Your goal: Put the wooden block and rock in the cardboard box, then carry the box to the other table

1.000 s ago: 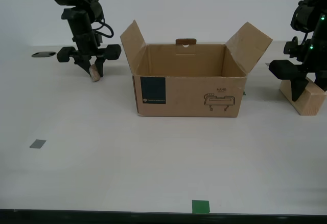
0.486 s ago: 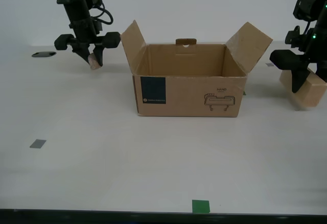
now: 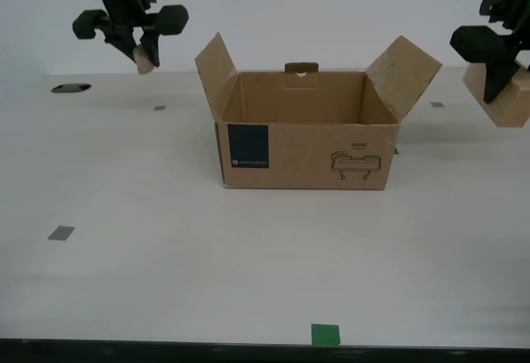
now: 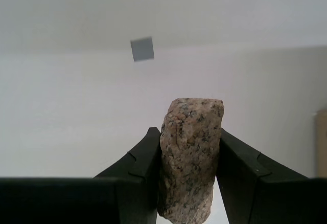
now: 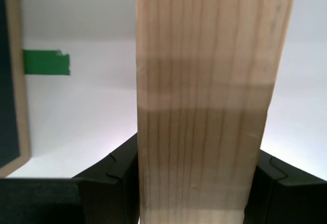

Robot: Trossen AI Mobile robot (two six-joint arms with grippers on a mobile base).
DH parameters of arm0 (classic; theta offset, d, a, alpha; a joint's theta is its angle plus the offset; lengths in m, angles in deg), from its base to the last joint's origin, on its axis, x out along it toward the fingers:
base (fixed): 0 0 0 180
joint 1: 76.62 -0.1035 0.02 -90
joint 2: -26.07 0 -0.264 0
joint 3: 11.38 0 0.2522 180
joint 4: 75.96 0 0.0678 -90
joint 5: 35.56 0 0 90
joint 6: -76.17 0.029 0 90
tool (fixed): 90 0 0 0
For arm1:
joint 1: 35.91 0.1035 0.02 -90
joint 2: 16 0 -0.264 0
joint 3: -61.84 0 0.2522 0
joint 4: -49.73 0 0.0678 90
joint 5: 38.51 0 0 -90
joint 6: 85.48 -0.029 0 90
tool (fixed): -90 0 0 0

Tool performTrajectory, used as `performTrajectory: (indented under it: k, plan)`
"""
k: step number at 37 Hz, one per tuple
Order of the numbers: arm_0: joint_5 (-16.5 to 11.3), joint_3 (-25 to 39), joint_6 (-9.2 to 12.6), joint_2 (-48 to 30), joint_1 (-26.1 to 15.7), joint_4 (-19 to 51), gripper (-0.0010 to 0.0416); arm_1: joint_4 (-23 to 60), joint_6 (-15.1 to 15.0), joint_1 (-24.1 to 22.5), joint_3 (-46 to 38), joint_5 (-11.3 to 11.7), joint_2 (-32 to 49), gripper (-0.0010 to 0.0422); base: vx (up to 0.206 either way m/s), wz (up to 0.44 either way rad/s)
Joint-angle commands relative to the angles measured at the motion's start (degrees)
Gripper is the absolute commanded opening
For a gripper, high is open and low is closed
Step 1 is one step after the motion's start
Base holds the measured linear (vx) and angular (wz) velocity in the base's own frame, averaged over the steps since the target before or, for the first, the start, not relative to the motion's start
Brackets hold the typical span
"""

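The brown cardboard box (image 3: 304,131) stands open in the middle of the table, flaps up, teal label facing the camera. My second gripper (image 3: 141,52) hangs above the table at the exterior view's left, shut on the pinkish rock (image 3: 146,61); in the second wrist view the rock (image 4: 190,157) sits squeezed between both fingers (image 4: 140,170). At the exterior view's right, my first gripper (image 3: 497,81) is shut on the pale wooden block (image 3: 507,96), held in the air beside the box's flap. The wooden block (image 5: 209,96) fills the first wrist view. The other table is out of view.
Grey squares (image 3: 60,233) and a green square (image 3: 325,334) mark the off-white tabletop. A dark oval hole (image 3: 70,88) lies at the back on the exterior view's left. A green tape mark (image 5: 46,62) and part of the box's edge (image 5: 15,75) show in the first wrist view.
Both grippers have risen off the table with their loads: the rock went up at the exterior view's left, the wooden block went up at its right. The box has not moved.
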Motion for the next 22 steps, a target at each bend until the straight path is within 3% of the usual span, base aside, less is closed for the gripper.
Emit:
performTrajectory:
  k: [1,4,9,16,22]
  plan:
    - [-0.22,0.92,-0.04,2.71,-0.02,1.62,-0.0001,0.39,-0.46,-0.04,0.00,-0.24,-3.04,-0.0001,0.000,0.000]
    - [-0.37,2.19,-0.04,4.55,-0.02,3.28,-0.0001,0.46,-0.48,-0.07,0.00,-0.31,-5.09,-0.0001,0.000,0.000]
    - [-0.76,4.55,-0.04,7.13,-0.02,5.42,-0.0001,0.96,-0.50,-0.15,0.04,-2.38,-8.17,-0.0001,0.000,0.000]
    - [-0.85,8.90,-0.04,9.53,-0.09,7.78,-0.0001,2.25,-1.36,-0.87,0.13,-2.36,-11.93,-0.0001,0.000,0.000]
    - [-4.33,11.85,-0.02,11.23,-0.20,8.55,-0.0001,2.75,-1.57,-1.70,0.66,-2.36,-14.86,-0.0001,0.000,0.000]
